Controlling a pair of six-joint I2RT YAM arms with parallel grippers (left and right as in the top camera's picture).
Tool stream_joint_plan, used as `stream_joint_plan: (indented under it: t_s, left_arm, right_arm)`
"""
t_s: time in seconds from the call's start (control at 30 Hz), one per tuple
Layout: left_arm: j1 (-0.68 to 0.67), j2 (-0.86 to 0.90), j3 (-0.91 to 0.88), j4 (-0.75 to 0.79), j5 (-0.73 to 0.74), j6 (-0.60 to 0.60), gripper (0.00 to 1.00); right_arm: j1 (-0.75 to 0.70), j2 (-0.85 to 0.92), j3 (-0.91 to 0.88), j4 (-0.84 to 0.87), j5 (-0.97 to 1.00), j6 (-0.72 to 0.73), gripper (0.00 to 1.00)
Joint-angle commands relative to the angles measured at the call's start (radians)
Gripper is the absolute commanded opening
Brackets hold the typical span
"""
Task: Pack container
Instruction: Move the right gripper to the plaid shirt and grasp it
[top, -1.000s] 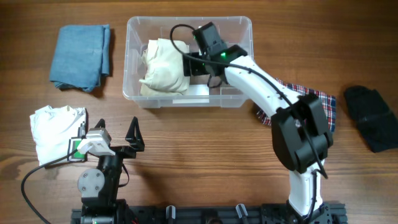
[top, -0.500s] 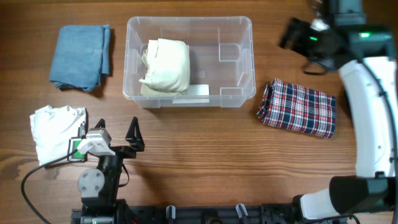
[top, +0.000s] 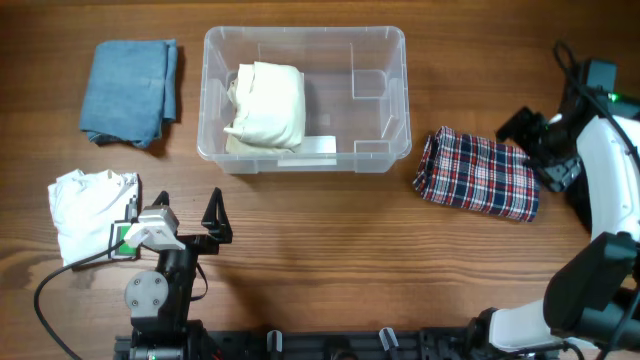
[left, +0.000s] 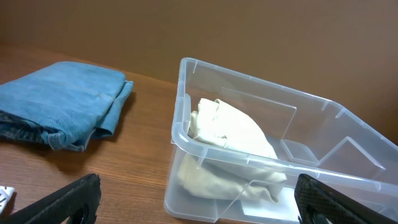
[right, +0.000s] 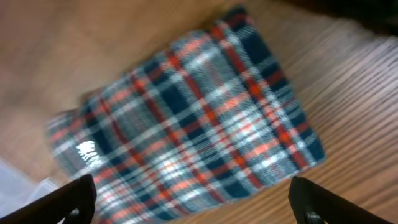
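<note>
1. Seen from overhead, a wooden tabletop (top: 330, 260) holds a clear plastic container (top: 380, 60) at 12 o'clock, standing upright with its open top facing up.
2. A folded cream cloth (top: 265, 105) lies inside the container, filling its 9 o'clock half. The 3 o'clock half shows only bare plastic.
3. A folded blue cloth (top: 130, 90) lies at 10 o'clock on the tabletop, near the container but apart from it.
4. A crumpled white cloth (top: 90, 210) lies at 8 o'clock, just beside the left arm.
5. A folded plaid cloth (top: 478, 172) in red, white and navy lies at 3 o'clock, just beside the container's corner.
6. The left tool (top: 218, 220) sits at 7 o'clock with its jaws spread wide and empty — its wrist camera looks toward the container and the blue cloth.
7. The right tool (top: 537, 150) is at the 3 o'clock edge of the plaid cloth, jaws spread wide and holding nothing — in its wrist camera the plaid cloth fills the space between the two fingertips (right: 68, 199).
</note>
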Motion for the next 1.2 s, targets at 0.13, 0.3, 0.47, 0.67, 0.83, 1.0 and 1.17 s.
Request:
stream_joint_plan:
  t_s: [0.13, 0.3, 0.47, 0.67, 0.83, 1.0, 1.17]
  left_arm:
    - [0.006, -0.008, -0.008, 0.000, 0.001, 0.019, 1.00]
    - [0.006, -0.008, -0.008, 0.000, 0.001, 0.020, 1.00]
    - [0.006, -0.007, -0.008, 0.000, 0.001, 0.020, 1.00]
    - [0.006, -0.007, -0.008, 0.000, 0.001, 0.020, 1.00]
    - [0.006, -0.007, -0.008, 0.000, 0.001, 0.020, 1.00]
    - [0.006, -0.007, -0.008, 0.000, 0.001, 0.020, 1.00]
    - [0.006, -0.007, -0.008, 0.000, 0.001, 0.019, 0.99]
  right_arm:
    - [-0.094, 0.015, -0.119, 0.149, -0.003, -0.211, 1.00]
    - [-0.121, 0.094, -0.124, 0.177, 0.012, -0.297, 1.00]
    - [-0.122, 0.195, -0.125, 0.189, -0.039, -0.352, 0.97]
    - [-0.122, 0.214, -0.125, 0.230, -0.207, -0.466, 0.96]
    - [-0.122, 0.240, -0.125, 0.207, -0.308, -0.502, 0.89]
    - [-0.122, 0.249, -0.125, 0.196, -0.309, -0.472, 0.08]
    - [-0.122, 0.248, -0.109, 0.199, -0.323, -0.447, 0.04]
